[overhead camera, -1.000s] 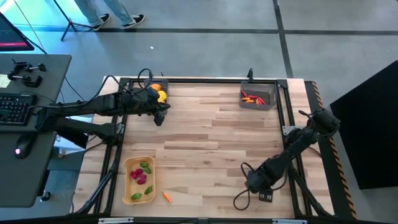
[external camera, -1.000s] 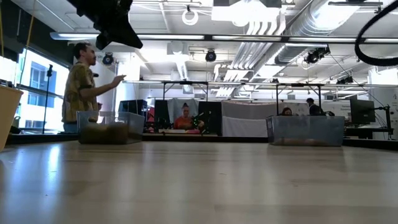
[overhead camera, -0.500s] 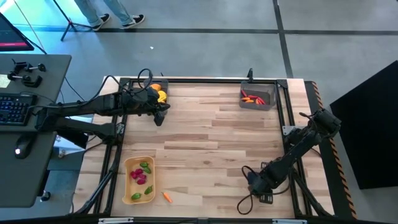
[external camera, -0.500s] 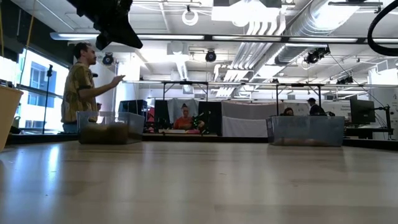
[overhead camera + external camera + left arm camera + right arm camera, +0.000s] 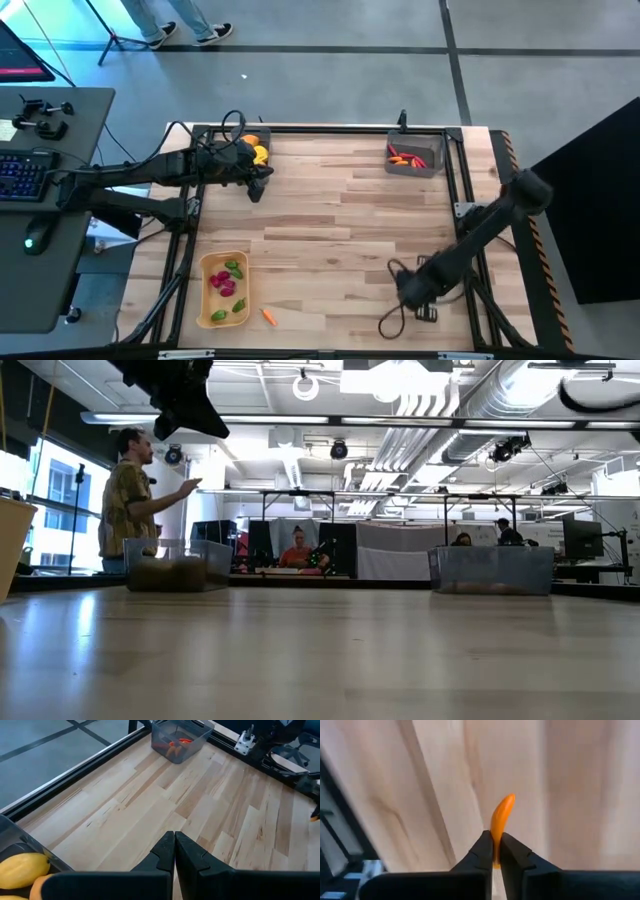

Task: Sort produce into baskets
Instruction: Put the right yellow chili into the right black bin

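Note:
My right gripper (image 5: 406, 284) is near the table's front right, shut on a slim orange chilli-shaped piece (image 5: 501, 816). My left gripper (image 5: 257, 191) is shut and empty beside the dark grey bin (image 5: 262, 138) that holds yellow and orange fruits (image 5: 256, 152); its closed fingertips show in the left wrist view (image 5: 174, 836). A second grey bin (image 5: 414, 167) at the far right holds red and orange chilli shapes (image 5: 405, 156). A tan tray (image 5: 205, 268) at the front left holds green and magenta pieces. An orange piece (image 5: 268, 316) lies on the table beside the tray. My right gripper pinches one end of the orange piece (image 5: 495, 839) between its two fingertips. The fingers lie along the piece. The rest of it sticks out past the fingertips, curving to a rounded free end (image 5: 507, 799) over the wooden table top.
Black frame rails run along the table's far, left and right edges (image 5: 455, 175). A loose cable (image 5: 388, 322) lies near my right gripper. A desk with a keyboard (image 5: 20, 170) stands left of the table. People show in the room beyond the table (image 5: 128, 495).
My right arm has shifted with the orange piece in its gripper; the gripper has moved slightly toward the table's left and shows blurred in the high view. My left arm has kept still.

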Motion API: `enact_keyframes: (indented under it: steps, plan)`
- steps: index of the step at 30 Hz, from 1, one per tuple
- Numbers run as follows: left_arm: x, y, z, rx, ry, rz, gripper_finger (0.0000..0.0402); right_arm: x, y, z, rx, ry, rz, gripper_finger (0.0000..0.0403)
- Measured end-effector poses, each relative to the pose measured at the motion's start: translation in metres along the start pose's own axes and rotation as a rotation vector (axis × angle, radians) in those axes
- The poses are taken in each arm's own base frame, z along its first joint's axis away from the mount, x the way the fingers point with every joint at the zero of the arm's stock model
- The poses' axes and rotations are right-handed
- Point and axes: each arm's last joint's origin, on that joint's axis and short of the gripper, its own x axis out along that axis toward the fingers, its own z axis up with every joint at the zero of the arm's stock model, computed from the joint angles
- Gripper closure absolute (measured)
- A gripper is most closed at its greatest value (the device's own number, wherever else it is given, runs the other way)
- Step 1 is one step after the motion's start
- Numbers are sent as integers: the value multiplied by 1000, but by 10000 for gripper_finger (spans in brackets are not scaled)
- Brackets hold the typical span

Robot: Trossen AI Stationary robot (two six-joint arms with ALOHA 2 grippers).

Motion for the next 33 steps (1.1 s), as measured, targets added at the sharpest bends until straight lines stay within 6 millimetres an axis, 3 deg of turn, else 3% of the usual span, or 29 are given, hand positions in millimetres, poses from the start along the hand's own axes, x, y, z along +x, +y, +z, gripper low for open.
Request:
enact_keyframes:
  steps: [4, 7, 11, 14, 18, 23, 28, 33]
  plan:
    - [0, 0, 0, 0, -2, 0, 401, -46, -25, -6, 76, -157, -64, 397]
    - [0, 0, 0, -1, -3, 0, 401, -86, -57, -10, 241, -414, -137, 400]
    - [0, 0, 0, -1, -4, 0, 402, -107, -112, -25, 500, -678, -187, 400]
    - [0, 0, 0, -1, -5, 2, 402, -105, -153, -36, 701, -891, -232, 401]
    - [0, -1, 2, -5, -22, -4, 402, -99, -193, -42, 974, -1212, -251, 400]
    - [0, -3, 8, -17, -83, -27, 401, -96, -225, -40, 1089, -1318, -348, 382]
    - [-1, -5, 15, -33, -157, -57, 401, -102, -253, -37, 1165, -1297, -486, 296]
    - [-4, -12, 23, -40, -236, -124, 402, -102, -278, -35, 1174, -1230, -444, 197]
